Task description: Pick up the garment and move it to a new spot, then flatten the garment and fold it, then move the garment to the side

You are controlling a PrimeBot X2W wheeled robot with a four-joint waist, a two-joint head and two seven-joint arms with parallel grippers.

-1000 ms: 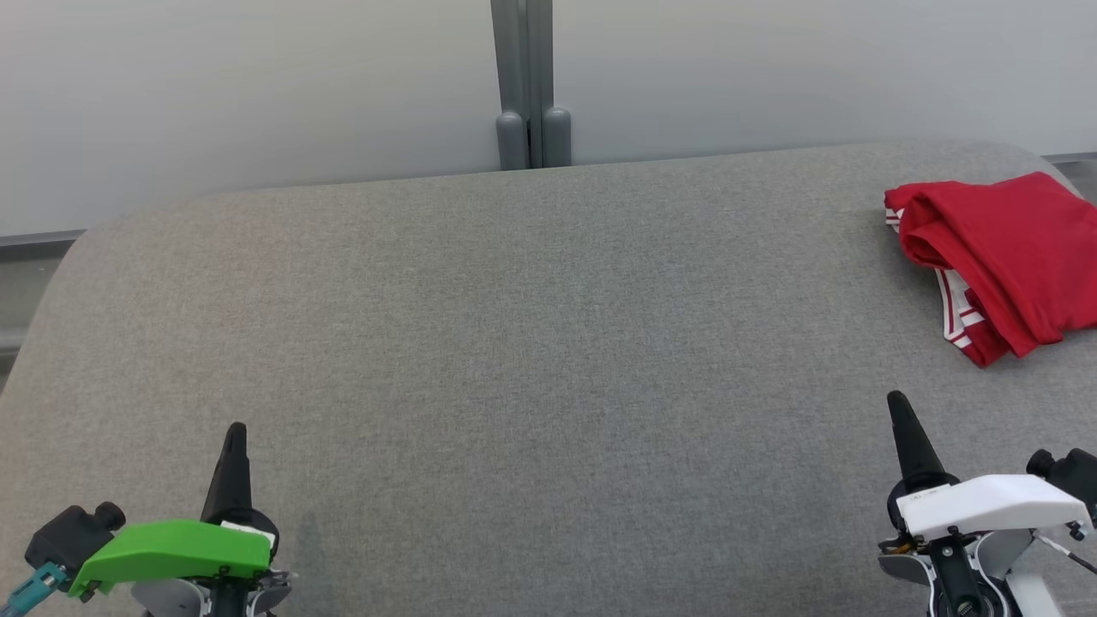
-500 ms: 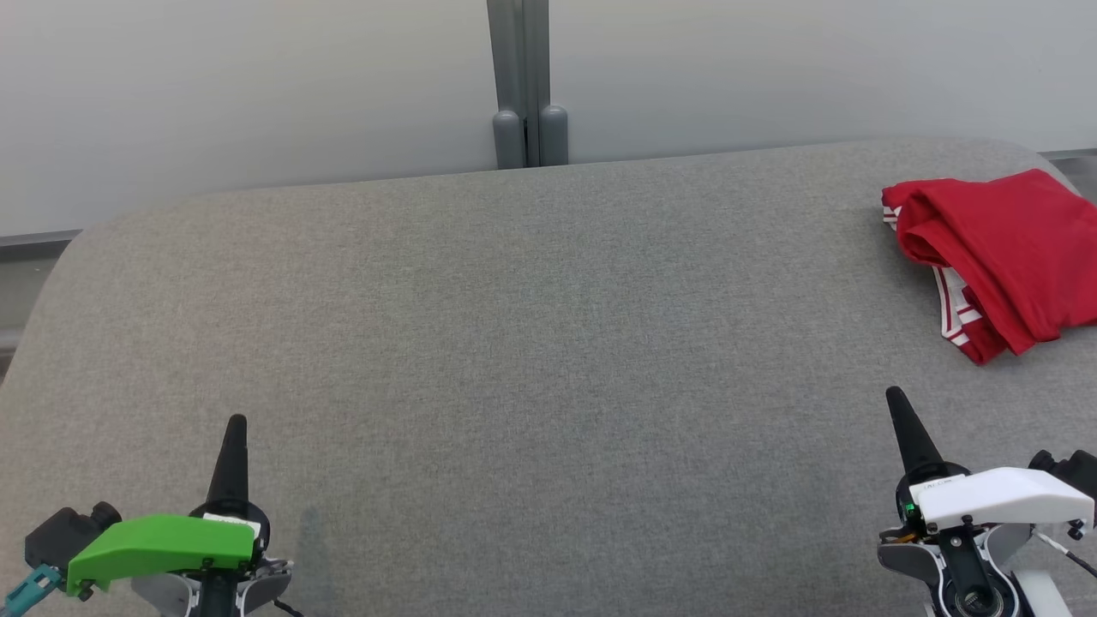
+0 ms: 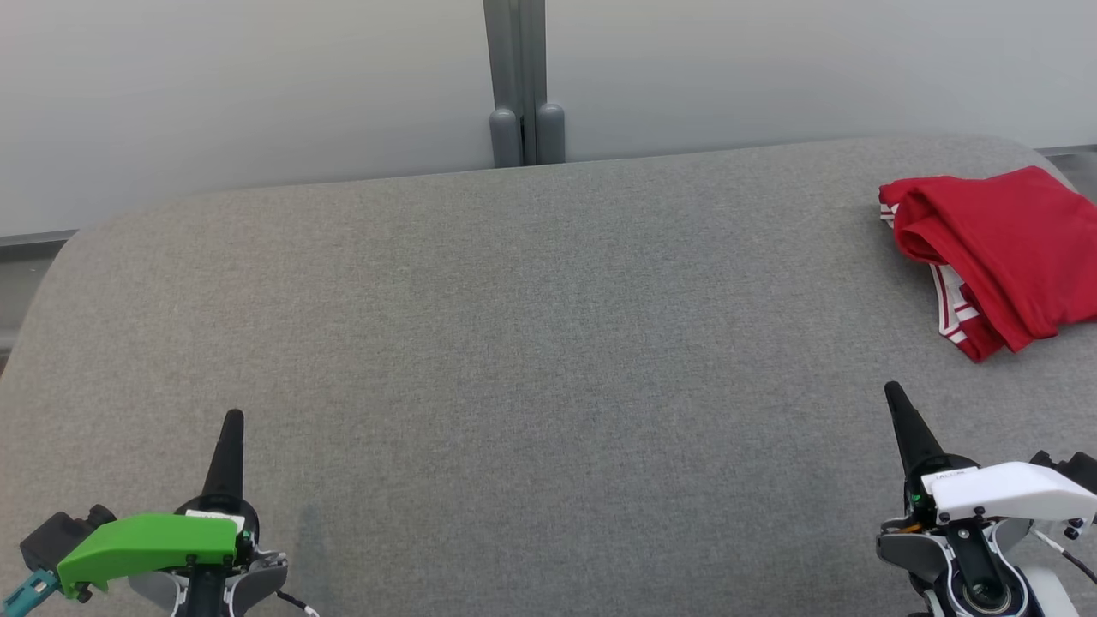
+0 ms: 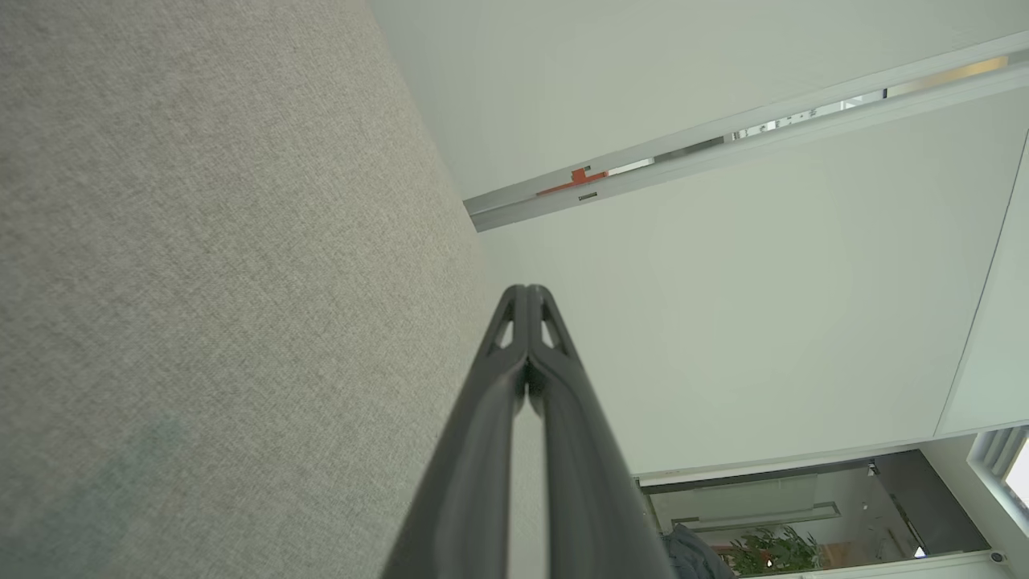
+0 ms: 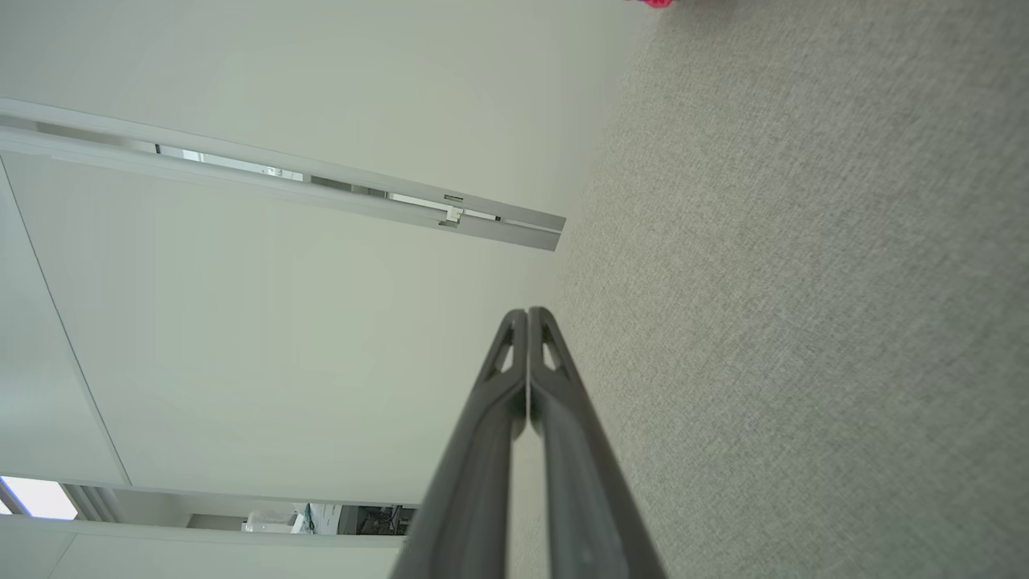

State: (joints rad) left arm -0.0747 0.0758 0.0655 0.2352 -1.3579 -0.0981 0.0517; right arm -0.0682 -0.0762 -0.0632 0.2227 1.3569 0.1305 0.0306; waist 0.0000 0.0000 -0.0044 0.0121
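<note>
The garment (image 3: 1003, 248) is a red shirt with white stripes, folded into a small bundle at the far right of the grey fabric table (image 3: 531, 343). A sliver of the garment (image 5: 655, 2) shows at the top edge of the right wrist view. My left gripper (image 3: 231, 417) sits at the lower left over the table, shut and empty, its two fingers pressed together in the left wrist view (image 4: 528, 291). My right gripper (image 3: 894, 390) is at the lower right, below and a little left of the garment and apart from it, also shut and empty (image 5: 528, 314).
A pale wall runs behind the table with a grey vertical post (image 3: 518, 81) at its middle. The table's far corners are rounded, and its right edge passes just beyond the garment.
Both grippers have stayed almost where they were. The whole picture has shifted a little, so the camera moved. The garment lies as before.
</note>
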